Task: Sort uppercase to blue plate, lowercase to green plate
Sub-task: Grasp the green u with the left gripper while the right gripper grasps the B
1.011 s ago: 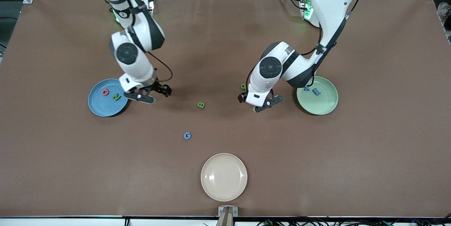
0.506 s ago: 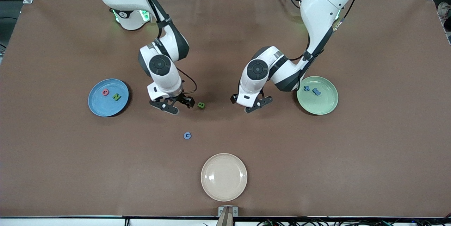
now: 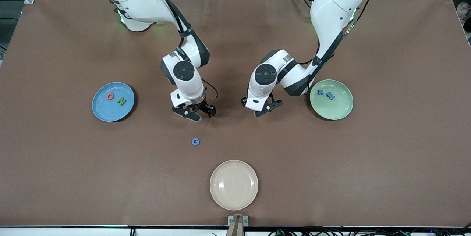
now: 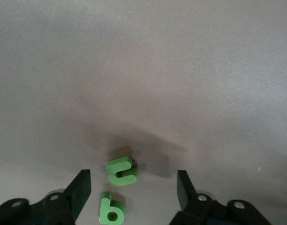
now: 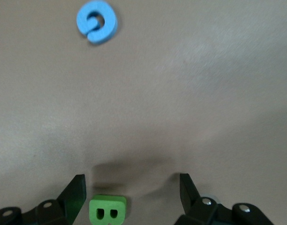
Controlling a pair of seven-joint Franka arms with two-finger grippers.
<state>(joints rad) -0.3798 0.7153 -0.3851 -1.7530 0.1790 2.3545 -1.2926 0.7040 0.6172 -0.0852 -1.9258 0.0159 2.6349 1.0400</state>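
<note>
The blue plate holds the red O and green N. The green plate holds the blue x and blue m. My right gripper is open, low over the green B, which lies between its jaws close to one finger. The blue G lies nearer the front camera; it also shows in the right wrist view. My left gripper is open over the green s and green b. The front view hides these three green letters.
A cream plate sits near the table's front edge, nearer the camera than the blue G. The two grippers are side by side in the middle of the brown table, with a small gap between them.
My right gripper has moved from beside the blue plate to the middle and now covers the green B. My left gripper has shifted a little toward the right arm's end, over the green lowercase letters.
</note>
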